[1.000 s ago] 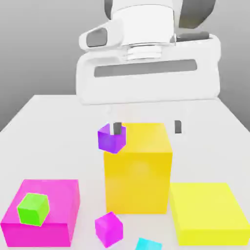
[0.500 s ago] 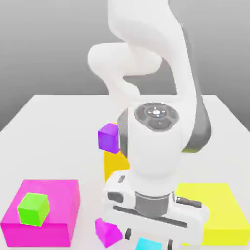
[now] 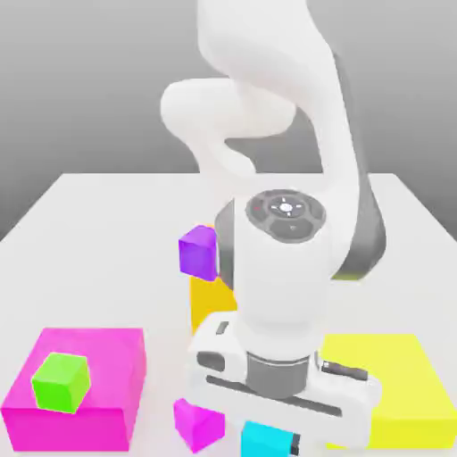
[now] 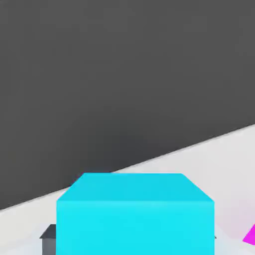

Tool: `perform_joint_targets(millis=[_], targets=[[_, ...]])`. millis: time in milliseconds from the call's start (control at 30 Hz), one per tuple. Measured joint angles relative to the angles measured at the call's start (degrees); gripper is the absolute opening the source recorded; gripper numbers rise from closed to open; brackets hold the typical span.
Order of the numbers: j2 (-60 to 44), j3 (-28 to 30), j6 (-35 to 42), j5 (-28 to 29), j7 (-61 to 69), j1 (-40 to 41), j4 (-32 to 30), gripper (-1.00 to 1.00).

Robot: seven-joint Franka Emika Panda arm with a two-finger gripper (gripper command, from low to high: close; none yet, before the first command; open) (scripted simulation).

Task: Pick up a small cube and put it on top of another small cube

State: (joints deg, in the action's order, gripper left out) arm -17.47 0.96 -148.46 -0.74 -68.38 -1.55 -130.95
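The arm is bent down over the near edge of the white counter, with its hand low at the front of the scene. The gripper is closed on the cyan cube, which sits between the fingers at the bottom edge of the exterior view; one dark fingertip shows against the cube's side toward that view's right. In the hand view the cyan cube stands directly before the camera, and a dark fingertip shows beside its lower corner. Whether the cube rests on the counter or is lifted clear cannot be told. A small magenta cube lies on the counter just beside the cyan cube, toward the exterior view's left; a magenta corner shows at the edge of the hand view. A large magenta block stands at the exterior view's left front, with a green cube resting on its top near the front corner. A tall yellow block stands behind the hand, mostly hidden by it, and a purple cube sits at that block's upper corner toward the view's left. A low yellow block lies at the exterior view's right, partly covered by the hand.
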Motion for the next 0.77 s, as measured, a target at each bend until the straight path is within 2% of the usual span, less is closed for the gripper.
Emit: perform_joint_targets(millis=[333,467,500,700,767], targets=[[13.79,10.07,12.37,-0.61,0.55,12.35,-1.47,-1.0],[10.56,10.29,7.55,-1.73,1.37,13.75,-3.15,-1.0],[9.25,10.19,5.88,-2.17,1.68,13.83,-3.55,1.0],[8.6,10.16,5.06,-2.27,1.75,13.85,-3.75,1.0],[10.56,10.36,7.55,-1.5,1.2,13.72,-3.2,1.0]])
